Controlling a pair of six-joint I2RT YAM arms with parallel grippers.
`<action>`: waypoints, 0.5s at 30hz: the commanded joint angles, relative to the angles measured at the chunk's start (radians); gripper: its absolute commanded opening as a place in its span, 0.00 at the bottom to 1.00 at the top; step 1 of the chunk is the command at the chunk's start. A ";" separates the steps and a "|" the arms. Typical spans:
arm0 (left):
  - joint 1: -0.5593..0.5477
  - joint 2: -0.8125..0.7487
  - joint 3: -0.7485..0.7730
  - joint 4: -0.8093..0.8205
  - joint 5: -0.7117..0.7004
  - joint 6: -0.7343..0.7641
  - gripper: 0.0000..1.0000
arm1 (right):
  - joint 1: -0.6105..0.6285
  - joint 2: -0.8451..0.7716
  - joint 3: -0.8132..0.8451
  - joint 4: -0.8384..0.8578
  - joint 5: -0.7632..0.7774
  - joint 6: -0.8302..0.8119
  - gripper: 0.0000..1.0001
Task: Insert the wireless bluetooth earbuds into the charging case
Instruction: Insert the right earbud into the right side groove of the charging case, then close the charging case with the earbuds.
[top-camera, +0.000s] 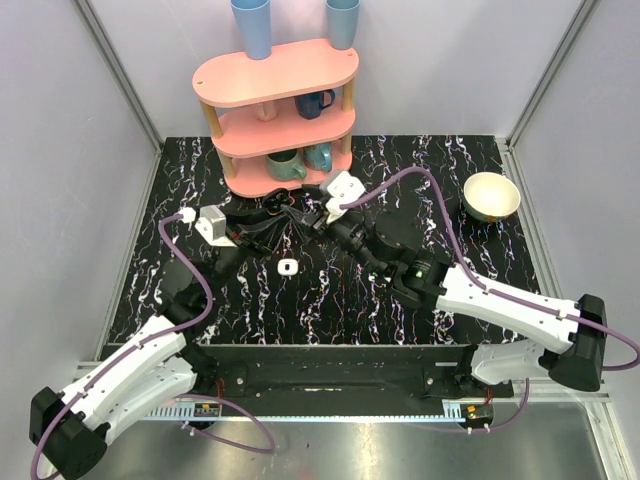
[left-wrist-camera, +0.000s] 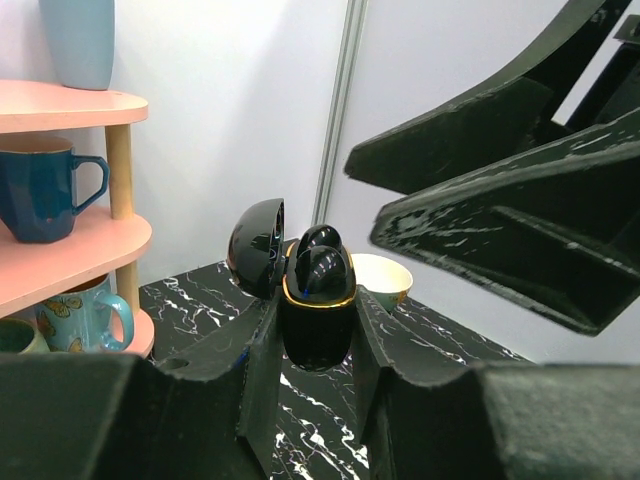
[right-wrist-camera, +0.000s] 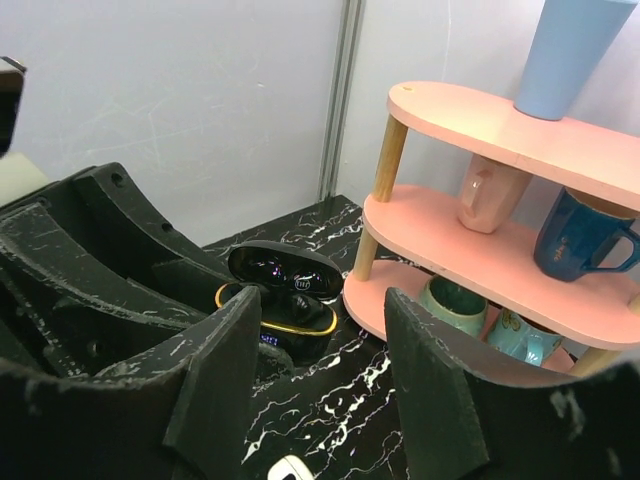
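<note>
Top external view: from the near edge, both arms reach forward and bend inward to meet at mid-table. A small white square piece with a black centre lies loose on the black marble tabletop (top-camera: 330, 310) just in front of them. Beyond it, the left gripper (left-wrist-camera: 315, 345) clamps the black charging case (left-wrist-camera: 318, 290), lid swung open, likely to steady it for loading. The right gripper (right-wrist-camera: 322, 325) hovers beside it, fingers spread and empty. Farthest back stands a pink mug shelf (top-camera: 275, 75).
</note>
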 joint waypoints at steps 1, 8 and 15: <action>-0.003 -0.016 0.010 0.060 0.000 0.017 0.00 | 0.010 -0.096 -0.032 0.092 0.000 0.011 0.61; -0.003 -0.016 0.001 0.067 -0.012 0.026 0.00 | 0.008 -0.150 -0.058 0.099 0.041 0.016 0.59; -0.003 -0.035 -0.010 0.067 0.005 0.065 0.00 | 0.008 -0.116 -0.038 0.105 0.297 0.022 0.67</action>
